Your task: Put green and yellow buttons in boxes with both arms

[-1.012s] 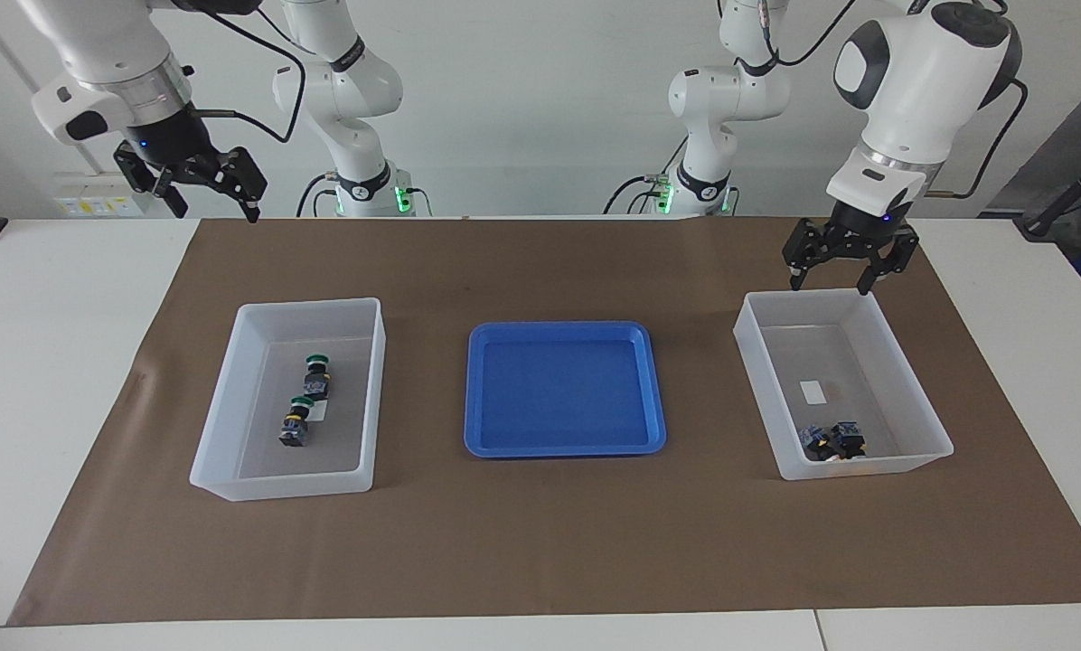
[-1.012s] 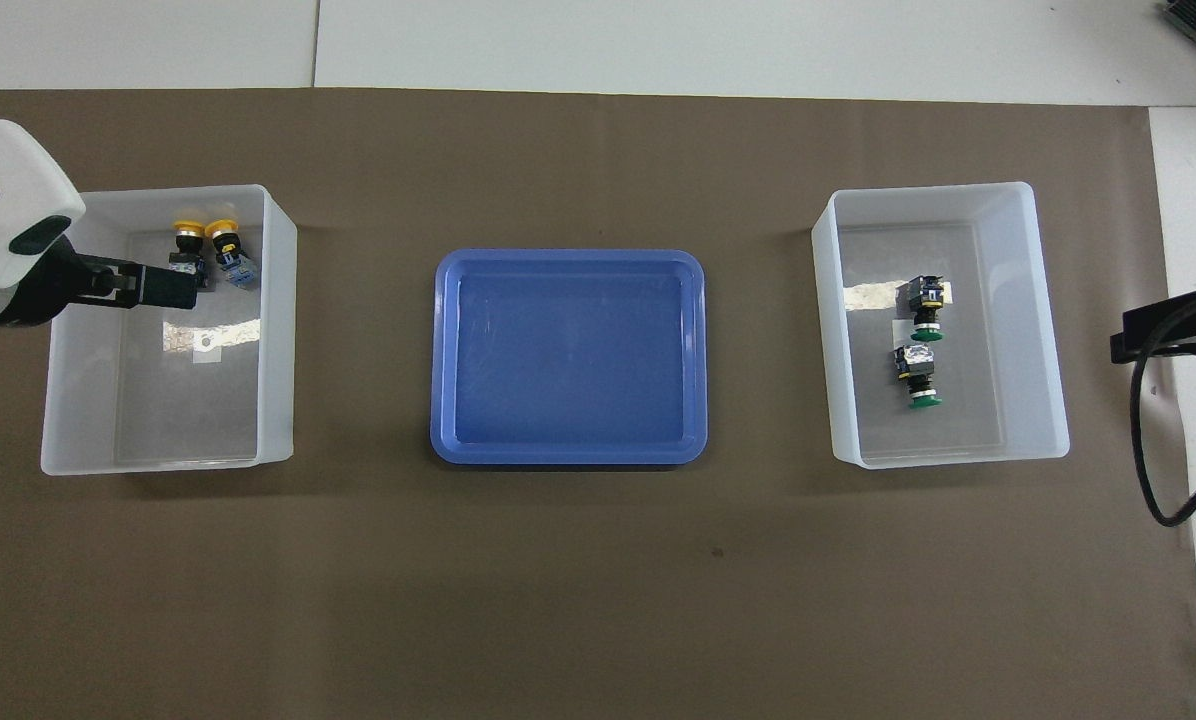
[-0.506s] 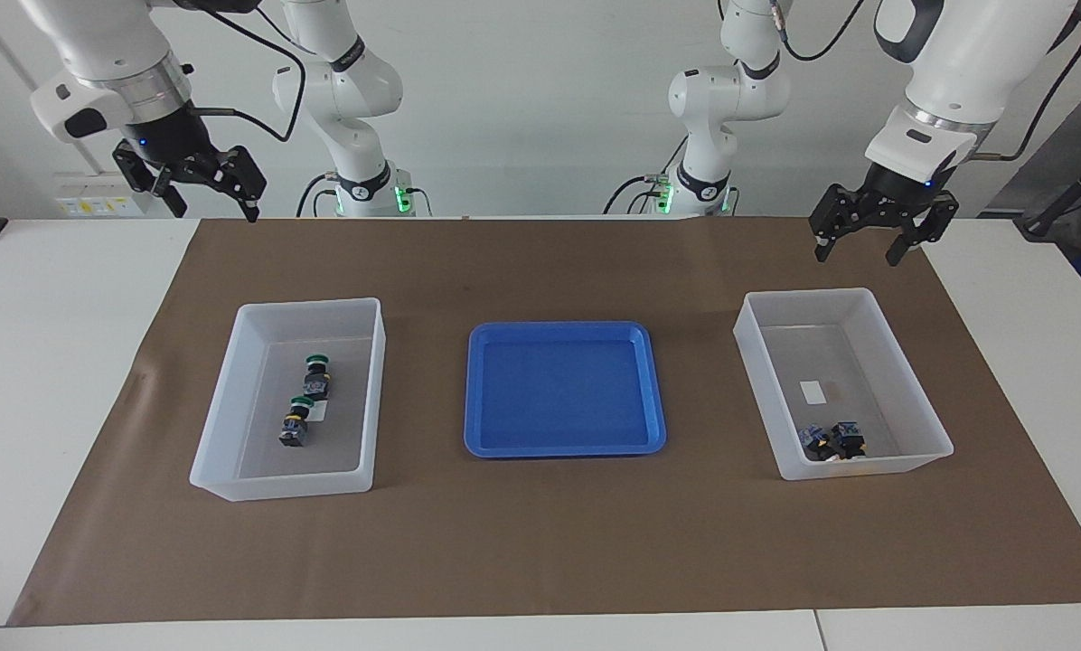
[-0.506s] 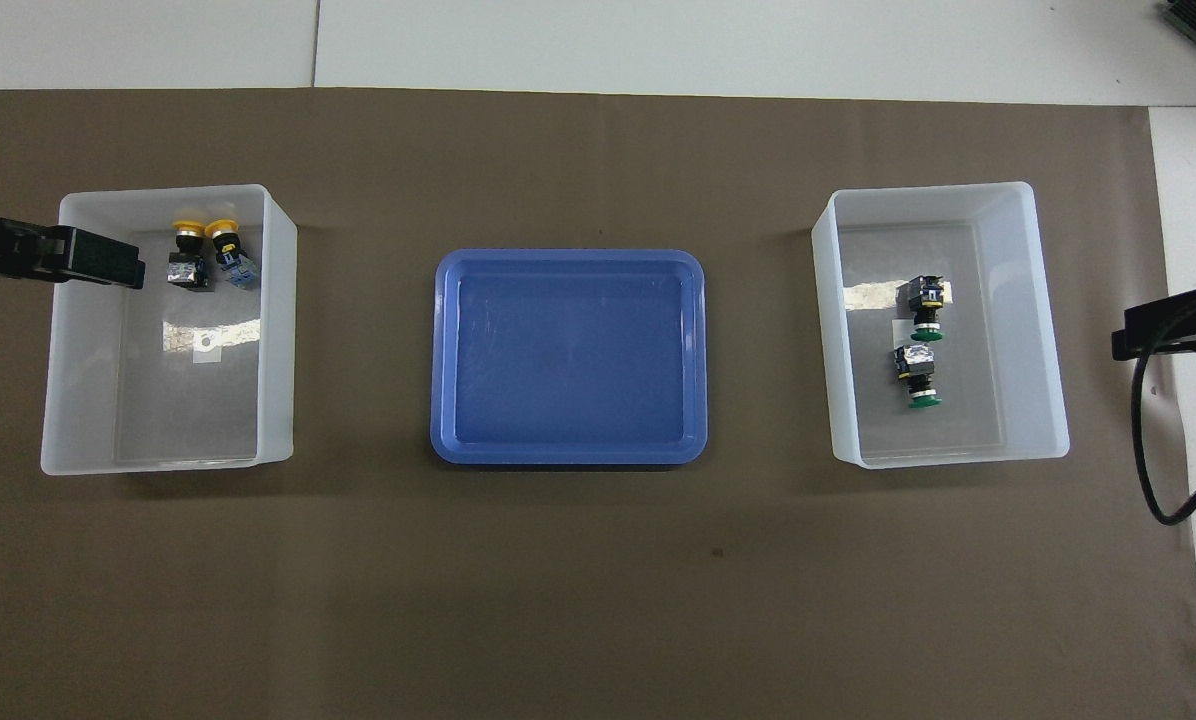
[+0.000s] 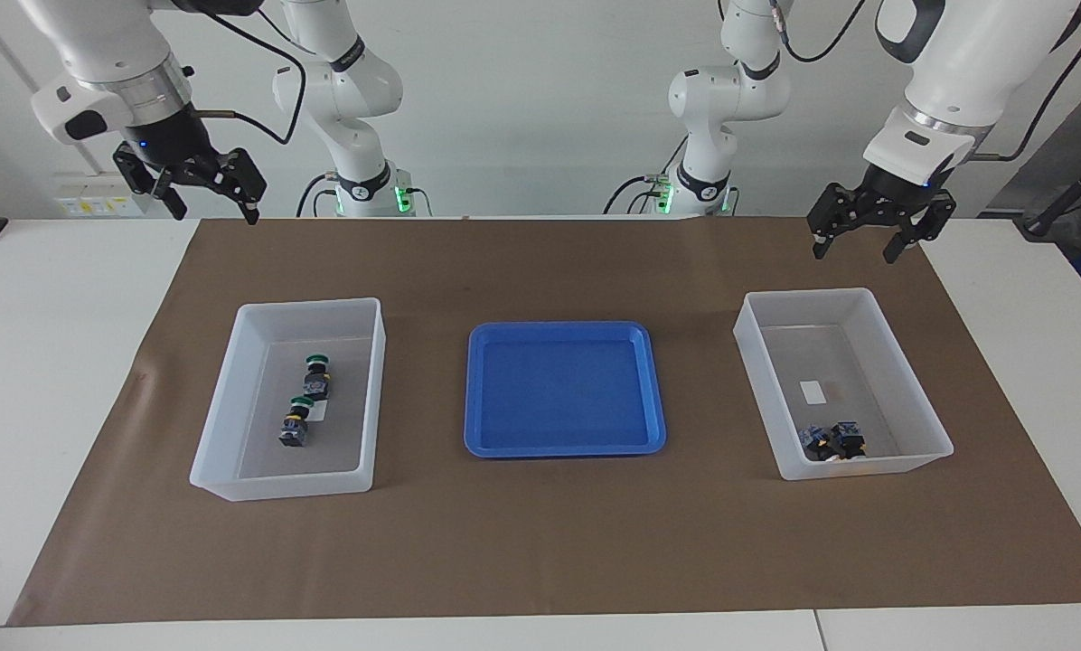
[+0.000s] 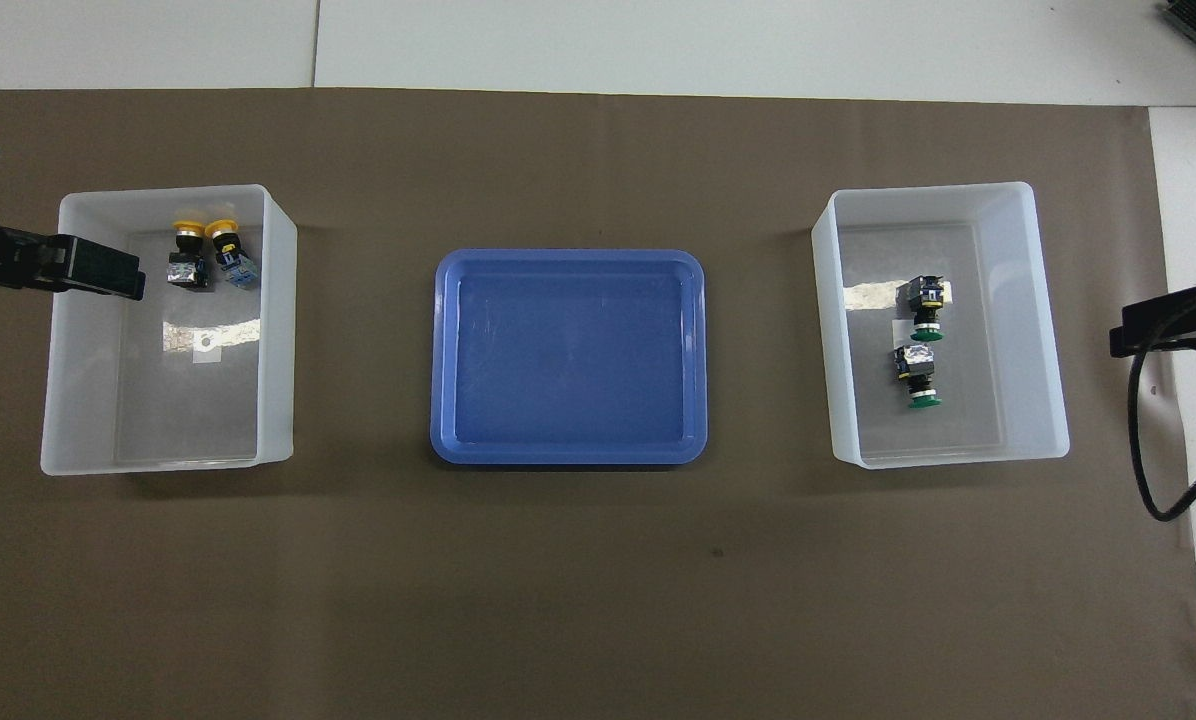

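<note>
Two green buttons (image 5: 316,374) (image 6: 925,305) lie on their sides, one after the other, in the box (image 5: 310,305) (image 6: 1048,320) at the right arm's end. Two yellow buttons (image 5: 832,441) (image 6: 190,250) lie side by side in a corner of the box (image 5: 812,294) (image 6: 276,330) at the left arm's end. My left gripper (image 5: 852,255) (image 6: 93,272) hangs open and empty, high above the edge of that box. My right gripper (image 5: 215,215) (image 6: 1158,325) waits open and empty, raised over the mat's side edge.
A shallow blue tray (image 5: 563,389) (image 6: 568,355) lies bare between the two boxes on the brown mat (image 5: 540,542). The lower parts of my own two white arms (image 5: 360,181), with green lights, stand at the robots' edge of the table.
My left gripper has risen a little higher above its box's rim, then nearly stopped. The right arm has barely moved.
</note>
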You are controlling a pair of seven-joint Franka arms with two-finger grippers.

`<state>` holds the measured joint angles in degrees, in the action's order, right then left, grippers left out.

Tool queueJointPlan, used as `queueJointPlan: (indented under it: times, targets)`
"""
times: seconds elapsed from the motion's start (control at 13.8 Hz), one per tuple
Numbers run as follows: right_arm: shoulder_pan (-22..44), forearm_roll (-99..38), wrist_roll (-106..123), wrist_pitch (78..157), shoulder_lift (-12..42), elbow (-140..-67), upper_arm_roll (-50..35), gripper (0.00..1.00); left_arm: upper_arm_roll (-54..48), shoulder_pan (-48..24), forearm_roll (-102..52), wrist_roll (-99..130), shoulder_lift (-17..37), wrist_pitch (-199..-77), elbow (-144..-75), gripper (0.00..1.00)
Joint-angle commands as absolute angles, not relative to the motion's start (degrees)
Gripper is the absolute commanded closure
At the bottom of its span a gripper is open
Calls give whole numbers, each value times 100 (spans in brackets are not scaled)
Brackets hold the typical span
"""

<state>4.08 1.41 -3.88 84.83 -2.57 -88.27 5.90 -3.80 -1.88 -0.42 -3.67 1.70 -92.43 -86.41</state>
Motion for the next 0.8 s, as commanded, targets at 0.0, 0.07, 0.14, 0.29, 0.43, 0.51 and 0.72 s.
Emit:
queueJointPlan:
  times: [0.0,0.07,0.14,0.29,0.43,0.51,0.72]
  targets:
    - [360,193,-246,8640,-413,-9018,545,0,-334,-141,79,-623,167,-9141,-8508,0]
    - [360,185,-246,8640,-413,-9018,536,0,-325,-132,114,-641,176,-9106,-8499,0]
    - [360,185,-246,8614,-413,-9026,545,0,-316,-123,123,-650,193,-9071,-8482,0]
    - [352,185,-246,8622,-413,-9018,545,0,-299,-184,123,-633,229,-8913,-8412,0]
    - [352,185,-281,8657,-413,-9018,545,0,-106,-255,228,-633,220,-8702,-8368,0]
    - [352,185,-273,8683,-413,-9018,545,0,-105,-255,229,-633,185,-8588,-8324,0]
    - [352,185,-255,8666,-413,-9026,536,0,-79,-246,193,-563,-78,-8499,-8384,0]
